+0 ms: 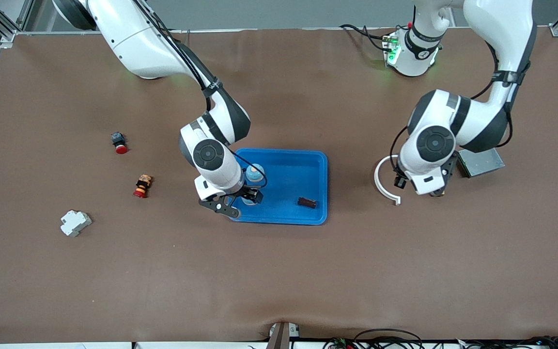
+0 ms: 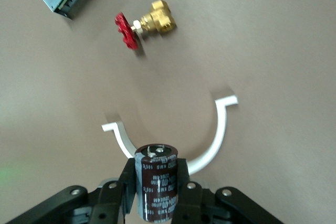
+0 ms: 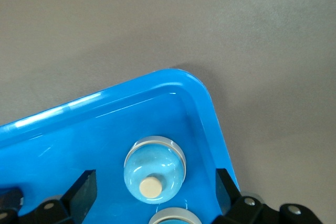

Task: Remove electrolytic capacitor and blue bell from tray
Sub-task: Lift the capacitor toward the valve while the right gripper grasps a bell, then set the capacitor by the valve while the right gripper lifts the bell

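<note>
My left gripper (image 2: 156, 195) is shut on a dark brown capacitor (image 2: 156, 181), which stands upright between its fingers. It hangs over the bare table next to a white C-shaped piece (image 2: 212, 142); in the front view the left gripper (image 1: 435, 192) sits under its own hand. A second dark capacitor (image 1: 306, 202) lies in the blue tray (image 1: 320, 160). My right gripper (image 3: 155, 192) is open over the tray's corner (image 3: 202, 95) toward the right arm's end. A light blue bell (image 3: 155, 169) stands there, and a second bell (image 3: 172, 216) shows partly between the fingers.
A brass valve with a red handwheel (image 2: 144, 23) and a grey box (image 1: 480, 162) lie near the left gripper. Toward the right arm's end lie a black and red button (image 1: 119, 142), a red and yellow button (image 1: 142, 186) and a white breaker (image 1: 74, 223).
</note>
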Robot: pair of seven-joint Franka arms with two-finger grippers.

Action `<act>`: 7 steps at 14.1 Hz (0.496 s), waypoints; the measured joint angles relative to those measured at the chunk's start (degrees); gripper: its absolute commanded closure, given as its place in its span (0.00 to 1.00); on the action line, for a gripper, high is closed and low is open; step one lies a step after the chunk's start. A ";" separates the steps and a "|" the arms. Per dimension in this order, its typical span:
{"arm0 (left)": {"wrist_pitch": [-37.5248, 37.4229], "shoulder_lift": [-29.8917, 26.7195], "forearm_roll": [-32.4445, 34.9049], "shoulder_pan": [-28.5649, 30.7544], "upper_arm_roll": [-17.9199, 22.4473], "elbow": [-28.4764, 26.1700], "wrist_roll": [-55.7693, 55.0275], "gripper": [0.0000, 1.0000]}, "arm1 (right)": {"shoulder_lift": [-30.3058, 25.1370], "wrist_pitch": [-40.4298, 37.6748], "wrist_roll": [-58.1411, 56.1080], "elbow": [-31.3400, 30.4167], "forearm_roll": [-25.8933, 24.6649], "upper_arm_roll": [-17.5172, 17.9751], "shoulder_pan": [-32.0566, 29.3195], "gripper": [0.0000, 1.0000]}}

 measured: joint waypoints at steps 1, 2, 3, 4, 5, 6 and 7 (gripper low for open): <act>0.09 0.02 0.00 1.19 -0.02 -0.62 0.98 1.00 | 0.32 0.00 0.00 0.00 0.00 0.01 0.01 0.00; 0.40 0.06 0.01 2.45 -0.01 -1.22 1.90 1.00 | 0.66 0.00 0.00 0.01 0.00 0.03 0.06 0.00; 1.38 0.15 0.01 3.67 0.00 -2.08 2.91 1.00 | 1.04 0.00 0.00 0.04 0.00 0.07 0.16 0.00; 3.14 0.35 0.01 4.71 0.01 -3.33 3.81 1.00 | 1.52 0.06 0.00 0.13 0.00 0.10 0.38 0.00; 5.62 0.71 0.01 5.41 0.01 -4.85 4.28 1.00 | 1.96 0.17 0.00 0.31 0.00 0.11 0.73 0.00; 8.19 1.35 0.01 5.80 0.01 -6.31 4.43 1.00 | 2.38 0.19 0.00 0.64 0.00 0.11 1.08 0.00; 10.09 2.33 0.18 6.00 0.01 -7.35 4.47 1.00 | 2.75 0.34 0.00 0.93 0.00 0.11 1.38 0.00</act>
